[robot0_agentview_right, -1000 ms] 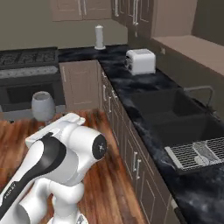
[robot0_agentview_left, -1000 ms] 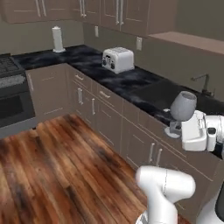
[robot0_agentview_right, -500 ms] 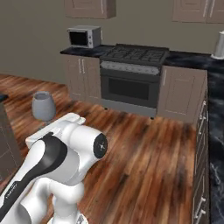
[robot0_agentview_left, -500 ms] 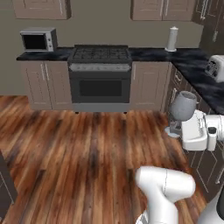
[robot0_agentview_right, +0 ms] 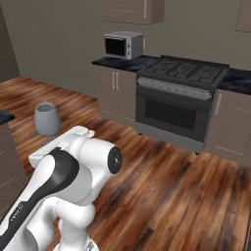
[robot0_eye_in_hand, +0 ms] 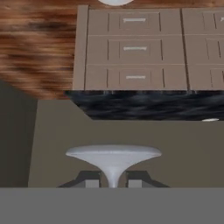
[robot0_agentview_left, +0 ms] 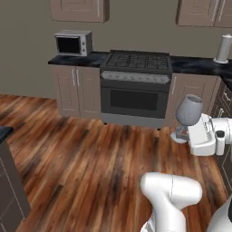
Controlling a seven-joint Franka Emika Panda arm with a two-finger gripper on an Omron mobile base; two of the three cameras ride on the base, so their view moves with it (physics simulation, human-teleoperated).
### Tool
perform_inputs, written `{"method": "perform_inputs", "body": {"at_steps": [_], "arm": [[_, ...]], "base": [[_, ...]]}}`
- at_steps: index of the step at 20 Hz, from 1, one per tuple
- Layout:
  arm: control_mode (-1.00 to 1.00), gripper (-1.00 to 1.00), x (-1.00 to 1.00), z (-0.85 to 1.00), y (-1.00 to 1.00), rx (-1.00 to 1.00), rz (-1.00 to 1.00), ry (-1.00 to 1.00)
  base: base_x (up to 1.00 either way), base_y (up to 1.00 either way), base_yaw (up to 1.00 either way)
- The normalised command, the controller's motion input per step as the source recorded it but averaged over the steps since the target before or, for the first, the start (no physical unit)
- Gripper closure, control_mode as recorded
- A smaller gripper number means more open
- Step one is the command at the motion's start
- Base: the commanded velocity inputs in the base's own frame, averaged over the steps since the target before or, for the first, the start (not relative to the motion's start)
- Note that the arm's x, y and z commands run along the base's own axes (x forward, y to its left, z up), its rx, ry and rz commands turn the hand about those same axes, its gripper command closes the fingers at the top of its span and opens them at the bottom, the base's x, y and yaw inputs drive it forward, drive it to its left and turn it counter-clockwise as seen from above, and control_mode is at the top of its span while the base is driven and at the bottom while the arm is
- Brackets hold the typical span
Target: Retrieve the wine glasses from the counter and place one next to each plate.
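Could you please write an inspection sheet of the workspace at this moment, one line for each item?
Surface: wooden plank floor in front of the robot; black marble worktop along the far wall.
Job's things: one wine glass held upright above the floor; in the hand view its stem sits between the fingertips, foot beyond them. One white plate partly seen on the counter at the right of the hand view.
Clutter: microwave and a white roll on the worktop.
Tool: the tool is shut on the wine glass stem.
Cables: nothing seen.
Surroundings: stove with oven, taupe cabinets, wall cupboards, drawer fronts in the hand view.
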Motion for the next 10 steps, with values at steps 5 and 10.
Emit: {"method": "perform_inputs", "body": {"at_steps": [5, 10], "arm": [[1.00, 1.00, 0.00, 0.00, 0.00, 0.00, 0.00, 0.00], [1.00, 1.00, 0.00, 0.00, 0.00, 0.00, 0.00, 0.00]], "base": [[1.00, -0.22, 0.13], [1.00, -0.04, 0.16]]}}
